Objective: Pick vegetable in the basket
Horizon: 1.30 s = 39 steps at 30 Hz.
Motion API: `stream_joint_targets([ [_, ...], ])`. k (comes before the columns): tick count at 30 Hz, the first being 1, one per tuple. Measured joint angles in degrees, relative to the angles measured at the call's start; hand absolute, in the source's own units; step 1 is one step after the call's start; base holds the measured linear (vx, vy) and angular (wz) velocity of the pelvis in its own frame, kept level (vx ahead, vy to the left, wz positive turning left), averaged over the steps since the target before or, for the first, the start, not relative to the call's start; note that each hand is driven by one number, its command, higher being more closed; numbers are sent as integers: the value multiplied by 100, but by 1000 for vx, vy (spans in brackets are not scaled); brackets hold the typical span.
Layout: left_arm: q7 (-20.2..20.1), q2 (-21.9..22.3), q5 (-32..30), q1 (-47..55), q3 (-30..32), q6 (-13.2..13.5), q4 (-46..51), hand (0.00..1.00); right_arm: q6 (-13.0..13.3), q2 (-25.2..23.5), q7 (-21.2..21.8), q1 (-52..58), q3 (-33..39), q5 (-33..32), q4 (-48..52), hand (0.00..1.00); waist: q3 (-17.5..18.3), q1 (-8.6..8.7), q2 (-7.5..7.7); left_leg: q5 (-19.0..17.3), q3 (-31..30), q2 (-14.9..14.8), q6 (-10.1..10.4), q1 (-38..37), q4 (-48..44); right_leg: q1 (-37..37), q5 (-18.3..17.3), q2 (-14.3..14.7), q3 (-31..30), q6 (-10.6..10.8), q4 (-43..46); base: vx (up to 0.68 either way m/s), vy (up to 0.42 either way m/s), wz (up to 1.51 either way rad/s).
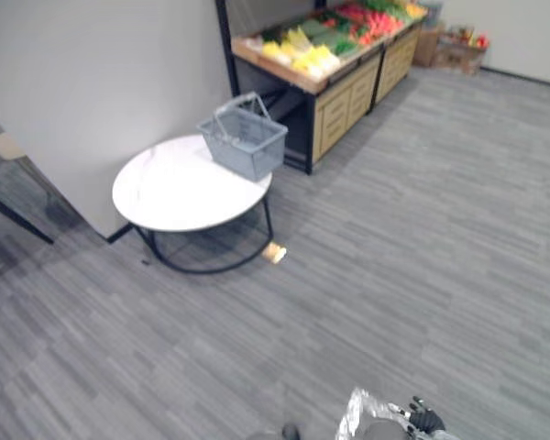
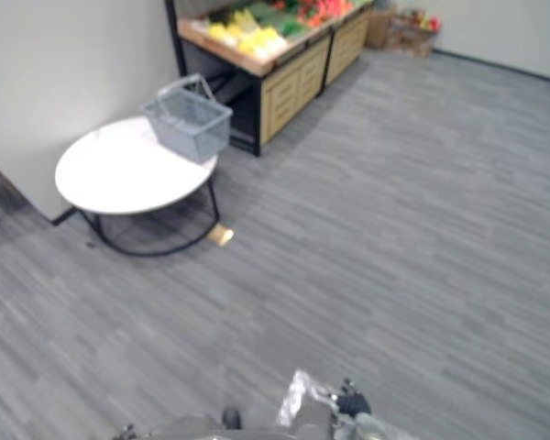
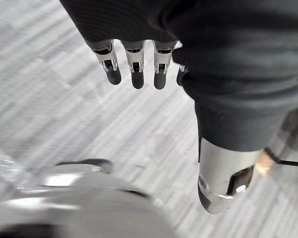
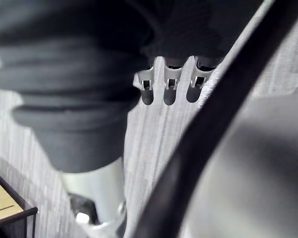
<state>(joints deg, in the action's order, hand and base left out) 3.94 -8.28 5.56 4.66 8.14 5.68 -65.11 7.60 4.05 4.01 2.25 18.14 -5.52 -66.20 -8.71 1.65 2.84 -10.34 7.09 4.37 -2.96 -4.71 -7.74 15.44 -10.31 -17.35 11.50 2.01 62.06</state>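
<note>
Left hand hangs low over the grey floor, fingers straight and slightly spread, thumb apart, nothing held. Right hand also hangs down by the side, fingers relaxed in a row, thumb off to one side, nothing in it either.

Round white table stands well ahead against the wall. Grey wire basket sits at the table edge nearest the produce stand, handles upright. Basket looks empty, though the mesh makes it hard to be sure.

Vegetables lie on the stand's sloped top: yellow ones at the near end, green and red ones further along toward the far end. Stand is just beyond the table, with its near corner close to the basket. Small tan scrap lies on the floor beside the table base. Cardboard box sits past the stand's far end.

Step in hand, as I judge it: approach only. No vegetable is taken yet and both hands are well apart from stand and basket.

Next move calls for walking forward to the gap between the table edge and the stand's near corner, staying clear of the table base and the scrap. Then raise one hand over the stand's near end, where the yellow pieces look easiest to reach. Fingers need to open around a single piece and close on it. The piece then goes across to the basket, dropped between the upright handles rather than onto them
</note>
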Motion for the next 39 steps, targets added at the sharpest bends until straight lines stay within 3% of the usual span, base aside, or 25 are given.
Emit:
stream_joint_targets([
  [2, 50, 82, 81, -282, 13, 19, 74, 0, -11, -34, -16, 133, 238, -14, -21, 0, -30, 25, -25, -127, -123, -7, -3, -359, 163, 249, -162, 158, 443, 15, -1148, 559, 2, 44],
  [3, 81, 162, 99, -434, 28, 48, 226, 0, -8, -58, -21, 168, 313, -2, -4, 0, -76, 132, -91, -245, -254, -71, 50, -625, 276, 335, -95, 354, 725, 57, -2431, 578, -47, 47],
  [4, 84, 219, 100, -461, 65, 60, 270, 0, -35, -69, -25, 178, 351, -2, 3, 0, -99, 154, -138, -314, -303, -131, 94, -727, 312, 346, -22, 464, 781, 124, -2977, 695, -91, 52],
  [7, 109, 509, 98, -542, 272, 134, 487, 0, -117, -110, -106, 264, 389, 0, 57, 0, -129, 145, -188, -681, -343, -394, 330, -1170, 350, 454, 793, 817, 649, 132, -5026, 555, -145, 36],
  [9, 135, 611, 93, -451, 415, 132, 438, 0, -158, -129, -109, 315, 384, 48, 61, 0, -127, 152, -186, -852, -544, -540, 464, -1430, 266, 494, 1424, 837, 522, 14, -4977, 805, -297, 43],
  [10, 127, 740, 92, -427, 546, 126, 344, 0, -164, -122, -110, 286, 401, 48, 74, 0, -128, 149, -205, -848, -689, -683, 472, -1440, -103, 558, 1451, 849, 556, -251, -4439, 842, -374, 19],
  [12, 98, 1033, 85, -300, 848, 130, 330, 0, -170, 18, -94, 227, 399, 96, 135, 0, -128, 100, -512, -645, -777, -955, 736, -1097, -1069, 473, 978, 1102, 682, -490, -4085, 687, -331, -4],
  [13, 51, 1068, 82, -261, 1040, 125, 327, 0, -180, 83, -94, 186, 404, 121, 188, 0, -137, 89, -616, -212, -800, -1070, 781, -730, -2029, 291, 712, 1231, 719, -536, -4041, 651, -292, -6],
  [14, 14, 1029, 83, -247, 1220, 124, 218, 0, -201, 89, -96, 167, 394, 121, 196, 0, -160, 131, -660, 607, -874, -1139, 997, -250, -3183, -18, 503, 1303, 741, -584, -4111, 646, -260, -5],
  [16, -39, 950, 108, -163, 1385, 97, 78, 0, -219, 113, -95, 166, 350, 127, 179, 0, -209, 99, -632, 1083, -872, -1228, 1392, 297, -4667, -677, 316, 1411, 726, -653, -4340, 561, -177, -6],
  [18, -186, 847, 226, -115, 1598, 89, 123, 0, -216, 138, -94, 130, 143, 178, 177, 0, -285, -14, -516, 896, -329, -1529, 1116, 808, -5561, -1615, 201, 1501, 674, -636, -4900, 530, -183, -7],
  [20, -222, 805, 217, -94, 1666, 94, 171, 0, -200, 177, -98, -13, -16, 183, 165, 0, -286, -69, -519, 601, -10, -1578, 819, 1348, -5620, -2127, 94, 1535, 618, -550, -5242, 476, -167, -15],
  [22, -218, 752, 201, 51, 1674, 99, 132, 0, -199, 159, -98, -293, -125, 178, -17, 0, -293, -205, -521, 208, 177, -1421, 797, 1893, -4816, -2474, 33, 1534, 491, -451, -5493, 320, -53, -35],
  [24, -197, 751, 202, 357, 1532, 25, -23, 0, -195, 111, -96, -390, -299, 177, -6, 0, -299, -356, -507, 98, 371, -1199, 709, 2044, -3160, -2833, -44, 1501, 365, -311, -5772, 354, 46, -40],
  [25, -192, 746, 201, 421, 1476, 1, -70, 0, -195, 111, -94, -395, -344, 177, 3, 0, -298, -353, -500, 142, 365, -1105, 654, 2029, -2570, -2946, -84, 1491, 376, -253, -5855, 407, 103, -10],
  [27, -189, 753, 175, 789, 1249, -73, -105, 0, -179, 175, -94, -409, -693, 176, 11, 0, -287, -354, -535, 766, 657, -917, 601, 1847, -245, -3302, -247, 1503, 419, -10, -6137, 510, 172, 16],
  [29, -186, 748, 50, 869, 1074, -92, -235, 0, -178, 232, -95, -411, -916, 176, 9, 0, -280, -391, -558, 1010, 1009, -920, 441, 1879, 162, -3523, -404, 1510, 457, 159, -6193, 540, 204, 13],
  [30, -188, 665, 28, 907, 992, -120, -314, 0, -177, 242, -93, -416, -1022, 176, 7, 0, -231, -486, -501, 1560, 1247, -836, 75, 1821, 68, -3710, -563, 1346, 452, 322, -6157, 572, 198, 15],
  [31, -183, 610, 10, 945, 905, -131, -333, 0, -157, 258, -87, -392, -1101, 178, 5, 0, -181, -505, -375, 1644, 1272, -625, -232, 1721, 54, -3736, -588, 1159, 445, 365, -5913, 566, 198, 24],
  [33, -170, 492, -26, 886, 769, -121, -325, 0, -105, 292, -28, -375, -1195, 245, 21, 0, -147, -509, -293, 1470, 1170, -327, -393, 1517, 88, -3347, -570, 833, 239, 365, -4714, 503, 217, 50],
  [34, -169, 425, -38, 863, 744, -122, -330, 0, -97, 269, 22, -363, -1180, 275, 16, 0, -147, -486, -227, 1335, 1104, -194, -435, 1355, 84, -3071, -436, 678, 82, 434, -3833, 639, 281, 56],
  [35, -167, 378, -33, 844, 741, -123, -328, 0, -94, 256, 44, -338, -1178, 300, 11, 0, -144, -494, -181, 1151, 1036, -94, -416, 1061, 162, -2570, 54, 468, -128, 661, -2430, 511, 199, 40],
  [36, -168, 363, -30, 831, 723, -122, -317, 0, -88, 247, 45, -332, -1176, 306, 12, 0, -145, -491, -178, 1050, 984, -68, -396, 911, 166, -2303, 363, 409, -230, 805, -1773, 592, 202, 36],
  [37, -162, 317, -17, 770, 569, -133, -313, 0, -59, 244, 43, -271, -1173, 329, 14, 0, -150, -448, -187, 872, 813, -29, -353, 580, 175, -1885, 527, 259, -208, 836, -677, 474, 118, 51],
  [39, -157, 183, -9, 645, 226, -129, -312, 0, 7, 220, 59, -165, -962, 289, 68, 0, -147, -328, -190, 767, 466, 59, -318, 20, 357, -1485, 345, 74, 67, 636, 52, 464, 63, 81],
])
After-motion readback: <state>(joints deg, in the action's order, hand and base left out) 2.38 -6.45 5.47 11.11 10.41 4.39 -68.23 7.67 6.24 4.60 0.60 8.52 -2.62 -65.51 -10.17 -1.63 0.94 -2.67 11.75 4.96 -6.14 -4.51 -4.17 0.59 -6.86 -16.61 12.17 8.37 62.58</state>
